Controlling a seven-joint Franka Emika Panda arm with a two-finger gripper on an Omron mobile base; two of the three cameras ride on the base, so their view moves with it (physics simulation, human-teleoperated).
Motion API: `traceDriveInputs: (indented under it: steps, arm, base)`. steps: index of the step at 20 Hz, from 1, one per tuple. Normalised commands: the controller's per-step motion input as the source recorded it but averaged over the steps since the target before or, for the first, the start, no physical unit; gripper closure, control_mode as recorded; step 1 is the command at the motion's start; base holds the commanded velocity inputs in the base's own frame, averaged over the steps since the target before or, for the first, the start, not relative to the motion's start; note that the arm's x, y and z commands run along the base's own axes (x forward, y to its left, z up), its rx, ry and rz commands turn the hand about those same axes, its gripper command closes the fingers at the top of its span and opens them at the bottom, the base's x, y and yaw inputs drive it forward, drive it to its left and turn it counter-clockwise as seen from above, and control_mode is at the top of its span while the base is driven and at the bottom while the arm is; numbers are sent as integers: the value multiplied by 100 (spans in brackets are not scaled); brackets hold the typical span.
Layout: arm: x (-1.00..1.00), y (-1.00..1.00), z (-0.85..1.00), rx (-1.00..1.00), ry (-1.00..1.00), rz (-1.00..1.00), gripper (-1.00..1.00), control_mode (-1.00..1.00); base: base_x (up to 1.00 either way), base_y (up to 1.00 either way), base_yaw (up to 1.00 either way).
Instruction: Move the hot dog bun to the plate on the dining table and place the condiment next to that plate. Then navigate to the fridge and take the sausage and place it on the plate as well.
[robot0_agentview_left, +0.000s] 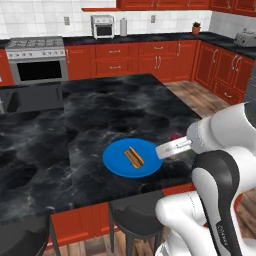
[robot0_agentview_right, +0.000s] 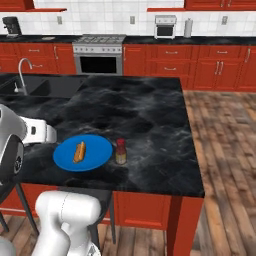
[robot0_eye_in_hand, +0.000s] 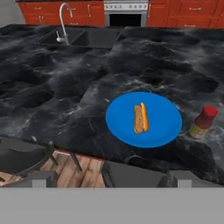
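Jaws of the two-finger gripper (robot0_eye_in_hand: 111, 177) stand wide apart, holding nothing, above the near edge of the black white-veined marble dining table (robot0_agentview_right: 150, 115); its dark fingertips (robot0_eye_in_hand: 43, 178) frame the scene. On the table lies the round bright blue plate (robot0_agentview_right: 95, 155), the tan-orange split hot dog bun (robot0_agentview_right: 79, 152) resting on it; the small red-capped condiment bottle (robot0_agentview_right: 120, 151) stands upright just beside the plate.

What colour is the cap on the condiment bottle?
Red cap on the condiment; hand view shows it best.
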Motion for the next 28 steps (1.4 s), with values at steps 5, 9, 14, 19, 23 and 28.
traceDriveInputs:
  steps: [5, 9, 14, 19, 23, 28]
  arm:
    - [0, 0, 0, 0, 0, 0, -100, 100]
    - [0, 0, 0, 0, 0, 0, -100, 100]
    - [0, 0, 0, 0, 0, 0, -100, 100]
    - [0, 0, 0, 0, 0, 0, -100, 100]
    - [0, 0, 0, 0, 0, 0, -100, 100]
    - [0, 0, 0, 0, 0, 0, -100, 100]
  base:
    - [-55, -82, -36]
    - [-45, -98, -39]
    - [-14, -100, -33]
    - [16, -100, -24]
    - [59, -100, -14]
    - [62, -100, -9]
